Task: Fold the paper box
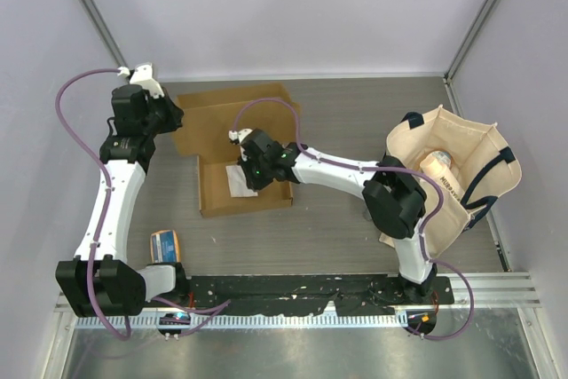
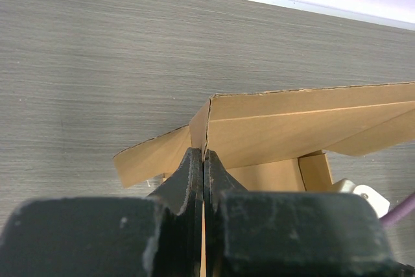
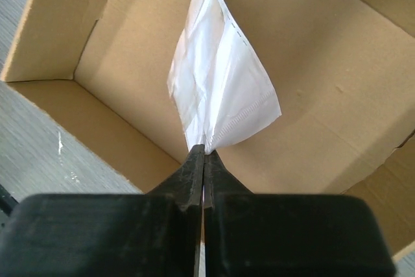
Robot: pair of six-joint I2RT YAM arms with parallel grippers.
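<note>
Pinching 1 corner of a white pouch (image 3: 220,89), the right gripper (image 3: 205,152) has its 2 fingers pressed together on the thin edge. The pouch fans out from the tips over the floor of the paper box (image 3: 324,63), between the raised cardboard walls. The left gripper (image 2: 204,155) is likewise closed tight, clamped on the edge of a cardboard flap at a corner crease, with the flap lifted clear of the grey table (image 2: 97,63). From above, the box lies left of the table's middle: its open tray is on the near side and its flat lid panel stretches away toward the far-left corner, where the left gripper holds it. The right arm rises from its near-right base, bends at the elbow and runs its forearm leftward into the tray. The left arm stretches up the left side, its wrist turned toward the box. A beige tote bag (image 1: 410,144) stands open just beside the right elbow, well apart from the box. A small orange-and-blue packet (image 1: 165,247) lies near the left base, on the tray's near side and not touching it.
</note>
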